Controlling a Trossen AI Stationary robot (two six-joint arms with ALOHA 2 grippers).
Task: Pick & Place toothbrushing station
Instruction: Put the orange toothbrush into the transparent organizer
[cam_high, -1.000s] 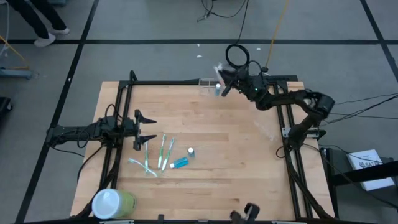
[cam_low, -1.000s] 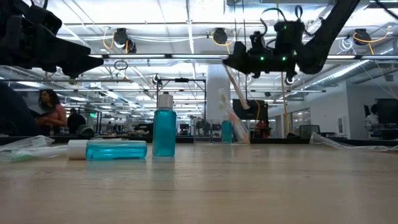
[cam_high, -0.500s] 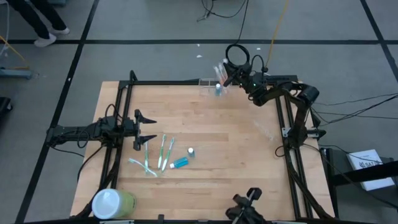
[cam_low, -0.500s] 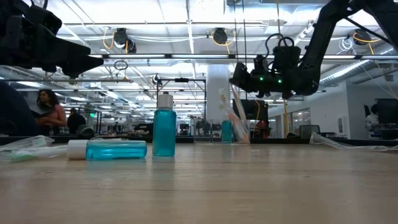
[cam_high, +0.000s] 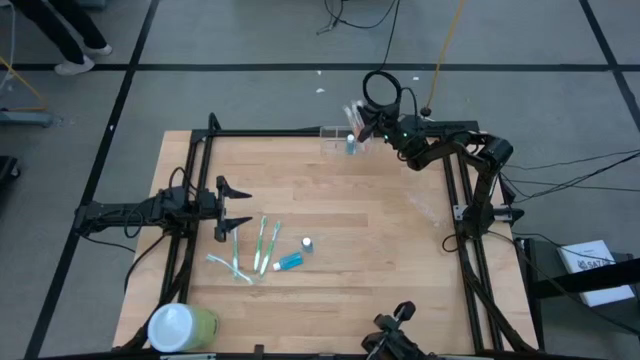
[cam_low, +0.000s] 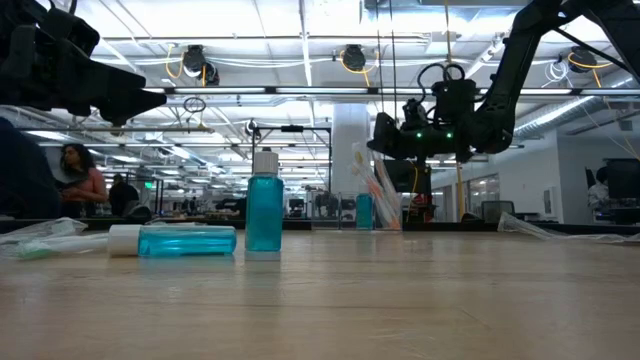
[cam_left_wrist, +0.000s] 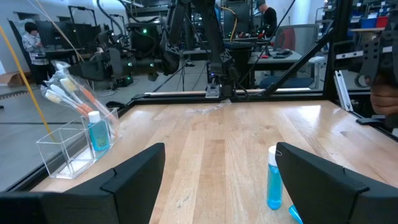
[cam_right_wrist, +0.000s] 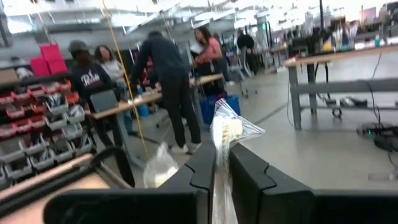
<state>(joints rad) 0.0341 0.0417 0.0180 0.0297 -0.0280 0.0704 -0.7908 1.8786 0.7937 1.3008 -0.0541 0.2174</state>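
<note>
The toothbrushing station (cam_high: 333, 140) is a small clear holder at the table's far edge. It holds a blue bottle (cam_left_wrist: 98, 134) and wrapped toothbrushes (cam_left_wrist: 69, 94) that lean out over its rim. My right gripper (cam_high: 366, 124) hangs just above and to the right of it, shut on a wrapped toothbrush (cam_right_wrist: 225, 127). My left gripper (cam_high: 235, 208) waits open at the table's left side. Beside it on the wood lie several loose toothbrushes (cam_high: 262, 245), a blue tube (cam_high: 290, 262) on its side and a small upright bottle (cam_high: 307, 243). My right gripper pinches the wrapped toothbrush's shaft (cam_right_wrist: 221, 163) between its two fingers, which lie across it. They come about level from the table's right side. The wrapped head end (cam_right_wrist: 227, 124) sticks up past the fingertips. The toothbrush stands steeply over the holder; whether its lower end rests inside, I cannot tell.
A big green cylinder with a white lid (cam_high: 180, 326) stands at the near left corner. A black frame (cam_high: 270, 131) runs along the table's far, left and right edges. Clear wrapping (cam_high: 428, 208) lies near the right edge. People stand in the room beyond.
My right gripper, still shut on the toothbrush, has gone down and toward the table's far edge, close over the holder, rolling a little. The toothbrush has sunk with it toward the holder. Most of this happened in the first half second.
</note>
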